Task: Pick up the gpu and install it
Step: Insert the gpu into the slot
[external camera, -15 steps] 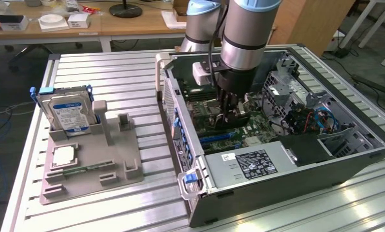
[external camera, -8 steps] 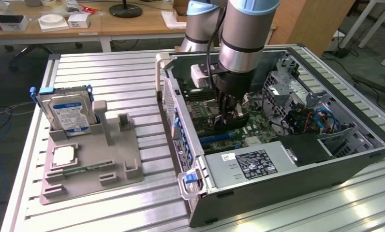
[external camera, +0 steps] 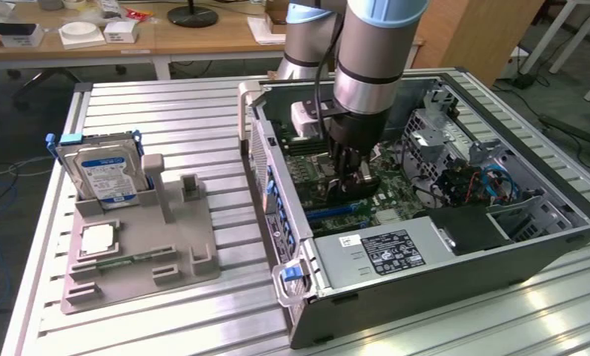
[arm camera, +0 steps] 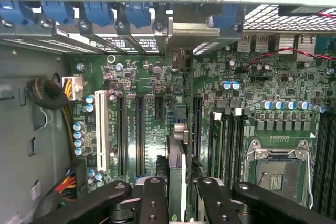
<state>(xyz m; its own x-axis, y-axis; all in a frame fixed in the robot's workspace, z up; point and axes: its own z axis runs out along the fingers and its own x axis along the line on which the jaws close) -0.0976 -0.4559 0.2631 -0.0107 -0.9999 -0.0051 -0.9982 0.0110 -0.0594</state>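
1. gripper (arm camera: 176, 205) links sit closest to the wrist camera. the jaws look clamped on the gpu (arm camera: 176, 169), one against each face, and the card shows edge-on and upright between them.
2. the gpu is inside the open computer case (external camera: 424, 297), over the motherboard (arm camera: 247, 82) among the expansion slots. its bracket end points toward the rear wall with the blue latches. in the exterior view the gripper stands at about eleven o'clock from the power supply (external camera: 384, 252).
3. i cannot tell whether the card's lower edge has entered a slot, because the card hides it.
4. to do this step well, i judge the card should stay vertical, with its long edge parallel to the chosen slot and its bracket lined up with the rear opening. the push should be straight and even, since a tilt could jam one end or scrape nearby parts.
5. counts in the case: one arm, one gripper, one gpu, one case, one power supply, one white slot (arm camera: 100, 129) and one cpu socket (arm camera: 275, 166).
6. counts on the table (external camera: 176, 96), at about nine o'clock from the case: one grey fixture (external camera: 176, 245) holding one hard drive (external camera: 102, 170) and one green memory stick (external camera: 127, 261).
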